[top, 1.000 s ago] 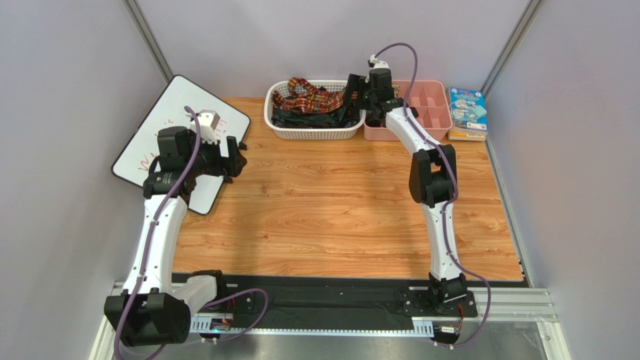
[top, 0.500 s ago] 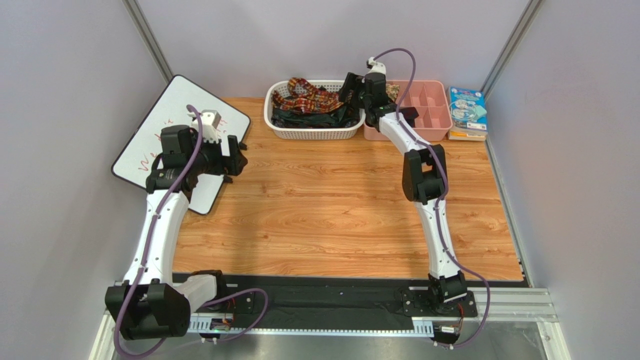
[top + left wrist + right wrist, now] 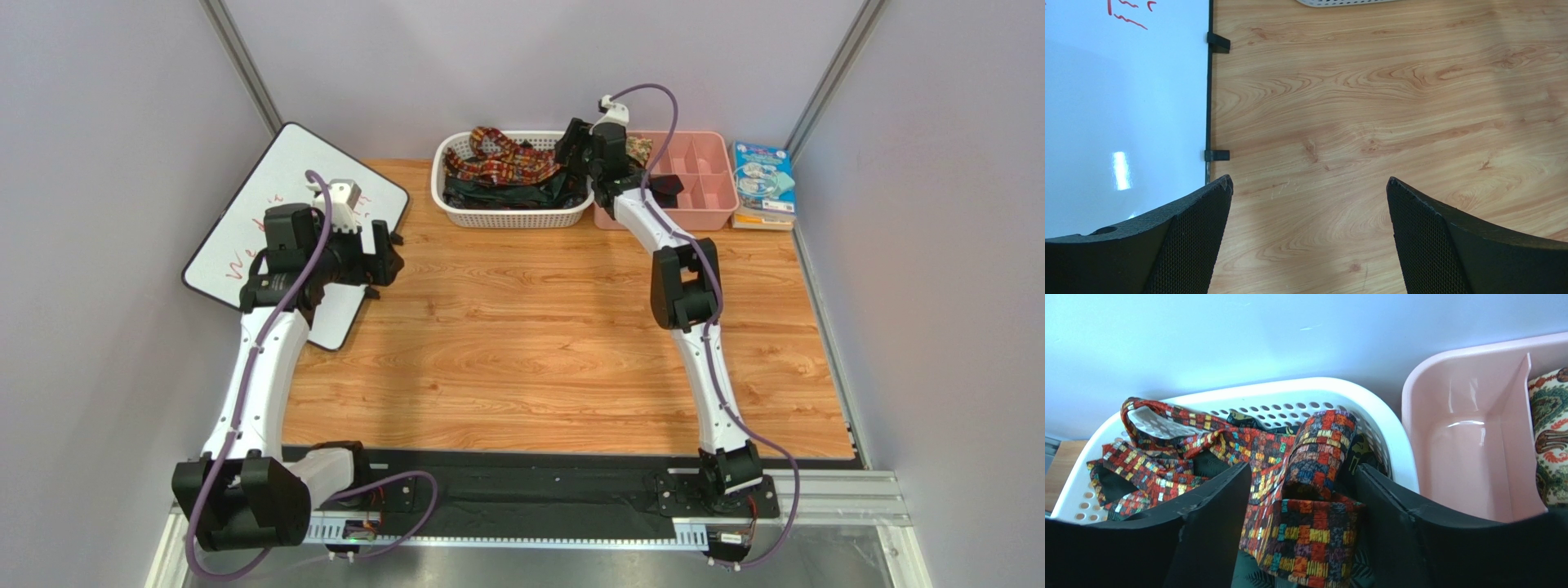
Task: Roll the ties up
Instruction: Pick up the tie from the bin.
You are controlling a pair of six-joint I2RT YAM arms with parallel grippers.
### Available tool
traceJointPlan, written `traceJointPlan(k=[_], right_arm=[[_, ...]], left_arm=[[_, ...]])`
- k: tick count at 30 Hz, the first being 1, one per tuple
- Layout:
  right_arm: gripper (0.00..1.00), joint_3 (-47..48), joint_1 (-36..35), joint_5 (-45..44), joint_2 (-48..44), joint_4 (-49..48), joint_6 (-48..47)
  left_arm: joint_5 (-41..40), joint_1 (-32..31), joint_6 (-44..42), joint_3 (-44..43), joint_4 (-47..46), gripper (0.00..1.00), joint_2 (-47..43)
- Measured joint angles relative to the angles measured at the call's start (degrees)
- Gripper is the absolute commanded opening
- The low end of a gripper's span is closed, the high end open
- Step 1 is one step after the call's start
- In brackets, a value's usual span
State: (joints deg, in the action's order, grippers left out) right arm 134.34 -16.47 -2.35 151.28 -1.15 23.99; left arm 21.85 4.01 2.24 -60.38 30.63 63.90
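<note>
A red-orange-yellow-green patterned tie (image 3: 497,153) lies loose on dark ties (image 3: 491,191) in a white basket (image 3: 509,222) at the table's back. My right gripper (image 3: 574,153) reaches into the basket's right end. In the right wrist view its jaws (image 3: 1301,467) stand partly open, with the patterned tie's wide end (image 3: 1315,527) between the fingers and the basket rim (image 3: 1290,389) behind. My left gripper (image 3: 386,255) hangs open and empty over bare wood (image 3: 1309,184) beside the whiteboard.
A pink divided tray (image 3: 705,184) stands right of the basket; a paisley fabric roll (image 3: 1551,435) shows in its far compartment. A whiteboard (image 3: 288,196) leans at the left, its edge under my left gripper (image 3: 1125,92). A book (image 3: 764,178) lies at back right.
My right arm has moved a little at the basket's right end, bringing its jaws over the patterned tie. The left arm has barely shifted.
</note>
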Motion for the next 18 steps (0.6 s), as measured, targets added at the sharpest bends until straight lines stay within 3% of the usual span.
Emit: traceJointPlan(k=[4,8,10,11,14,18], right_arm=[[0.62,0.50,0.00,-0.42,0.57,-0.79,-0.07],[0.34,0.61,0.02,-0.48,0.92,-0.81,-0.39],[0.25,0.87,0.02,-0.35,1.36,-0.79,-0.68],[0.15,0.92,0.02,-0.09,1.49,-0.70,-0.61],[0.00,0.98,0.04,1.40,1.55,-0.44,-1.16],[0.00,1.14,0.11,3.61,1.49,-0.48,-1.60]], left_arm=[[-0.42,0.00,0.00,0.00,-0.02,0.99,0.63],[-1.03,0.00,-0.02,0.00,-0.04,0.99,1.16],[-1.36,0.00,-0.02,0.00,-0.07,1.00,1.44],[-1.44,0.00,-0.02,0.00,-0.07,1.00,1.55],[-1.73,0.00,-0.02,0.00,-0.07,0.99,1.60],[-2.05,0.00,-0.02,0.00,-0.07,1.00,1.60]])
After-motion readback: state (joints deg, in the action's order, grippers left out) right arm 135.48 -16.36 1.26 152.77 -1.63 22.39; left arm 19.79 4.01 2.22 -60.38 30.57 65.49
